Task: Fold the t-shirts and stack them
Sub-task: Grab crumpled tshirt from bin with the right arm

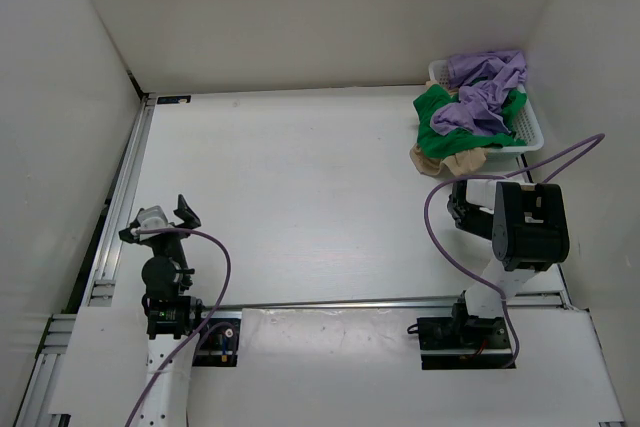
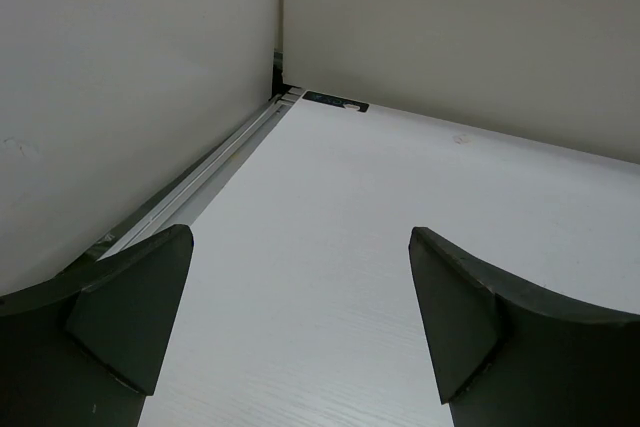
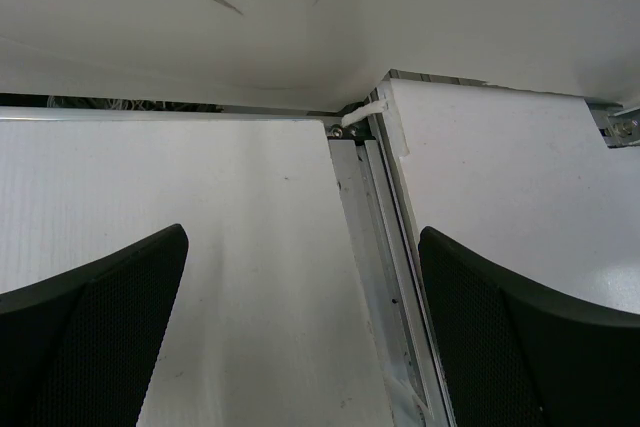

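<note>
Black, wedge-shaped fingers (image 2: 130, 317) of the left gripper (image 2: 300, 282) stand spread as wide as they go, with nothing between them and only the bare white table (image 2: 330, 237) under them. In the top view this gripper (image 1: 166, 217) hangs at about eight o'clock of the table (image 1: 300, 197), near the aluminium rail (image 1: 120, 207) along the left wall.

The right gripper (image 3: 300, 287) is released in the same way; its fingers (image 3: 100, 337) carry a fine mesh-like texture on the inner faces, and they grasp nothing. Below them lie the matte white board and a grooved aluminium rail (image 3: 375, 247). From above, this gripper (image 1: 462, 205) is at about four o'clock, mostly hidden under its boxy black wrist.

The t-shirts lie in one crumpled heap at about two o'clock, well apart from both grippers. The lavender t-shirt (image 1: 482, 97) is on top, soft and wrinkled, inside the white plastic mesh basket (image 1: 530, 129). The green t-shirt (image 1: 432, 119) lies under it and spills over the basket's left rim. The beige t-shirt (image 1: 450, 159) hangs out at the near corner and touches the table. None is folded.
</note>
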Robot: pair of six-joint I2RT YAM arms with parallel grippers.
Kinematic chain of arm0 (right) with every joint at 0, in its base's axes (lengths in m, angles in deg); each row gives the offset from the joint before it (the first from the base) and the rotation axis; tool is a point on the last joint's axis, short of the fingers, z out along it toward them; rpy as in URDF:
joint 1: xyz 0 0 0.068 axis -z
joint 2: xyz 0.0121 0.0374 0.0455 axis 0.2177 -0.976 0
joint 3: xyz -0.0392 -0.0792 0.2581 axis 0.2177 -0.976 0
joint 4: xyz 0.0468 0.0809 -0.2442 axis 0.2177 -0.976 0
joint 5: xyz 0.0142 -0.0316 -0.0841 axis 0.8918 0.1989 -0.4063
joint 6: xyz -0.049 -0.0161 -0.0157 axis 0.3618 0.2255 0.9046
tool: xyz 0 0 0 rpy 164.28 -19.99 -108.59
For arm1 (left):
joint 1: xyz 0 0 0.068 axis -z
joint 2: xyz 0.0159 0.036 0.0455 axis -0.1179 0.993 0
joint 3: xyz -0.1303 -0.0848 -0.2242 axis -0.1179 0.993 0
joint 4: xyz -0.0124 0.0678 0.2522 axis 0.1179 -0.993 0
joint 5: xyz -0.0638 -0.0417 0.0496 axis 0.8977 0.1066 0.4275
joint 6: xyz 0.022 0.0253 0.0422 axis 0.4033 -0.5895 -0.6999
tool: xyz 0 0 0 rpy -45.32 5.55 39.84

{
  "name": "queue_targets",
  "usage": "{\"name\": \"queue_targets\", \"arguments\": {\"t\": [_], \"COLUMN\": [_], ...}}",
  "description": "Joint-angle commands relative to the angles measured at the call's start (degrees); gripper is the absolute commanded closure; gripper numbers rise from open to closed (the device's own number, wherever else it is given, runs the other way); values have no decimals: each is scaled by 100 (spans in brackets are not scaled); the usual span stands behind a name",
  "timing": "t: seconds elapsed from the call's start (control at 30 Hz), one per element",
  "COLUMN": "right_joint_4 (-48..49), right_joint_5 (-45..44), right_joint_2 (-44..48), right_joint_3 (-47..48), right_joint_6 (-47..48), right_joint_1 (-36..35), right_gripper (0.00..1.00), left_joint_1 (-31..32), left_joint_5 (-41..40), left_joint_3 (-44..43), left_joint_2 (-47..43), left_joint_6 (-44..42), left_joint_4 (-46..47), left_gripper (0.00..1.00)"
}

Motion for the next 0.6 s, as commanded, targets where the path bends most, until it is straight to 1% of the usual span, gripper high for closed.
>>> {"name": "queue_targets", "arguments": {"t": [0.0, 0.17, 0.27, 0.3, 0.33, 0.4, 0.43, 0.47, 0.5, 0.53, 0.57], "right_joint_4": [-843, -843, -843, -843, -843, -843, -843, -843, -843, -843, -704], "right_joint_5": [-122, -122, -122, -122, -122, -122, -122, -122, -122, -192, -279], "right_joint_2": [-38, -38, 49, 119, 259, 488, 776, 927, 1077, 1313, 1394], "right_joint_3": [129, 129, 366, 506, 899, 1279, 1472, 1918, 2175, 2447, 3059], "right_joint_6": [-992, -992, -581, 82, 472, 1070, 1578, 1783, 2011, 2475, 2914], "right_joint_1": [23, 23, 75, 76, 128, 199, 199, 199, 147, -63, -239], "right_gripper": [0, 0, 0, 0, 0, 0, 0, 0, 0, 0, 0], "left_joint_1": [-43, -43, -43, -43, -43, -43, -43, -43, -43, -43, -43], "left_joint_5": [131, 131, 192, 297, 298, 132, 131, 226, 306, 472, 543], "left_joint_3": [1487, 1487, 1487, 1487, 1487, 1487, 1418, 1295, 1233, 1172, 1101], "left_joint_2": [-405, -335, -160, -90, 42, 43, 43, -9, -10, -10, -10], "left_joint_6": [1, 1, 1, 1, 1, 1, 1, 1, 1, 1, 1], "left_joint_4": [21, 21, 135, 222, 293, 293, 293, 293, 232, 232, 171], "left_gripper": [0, 0, 0, 0, 0, 0, 0, 0, 0, 0, 0]}}
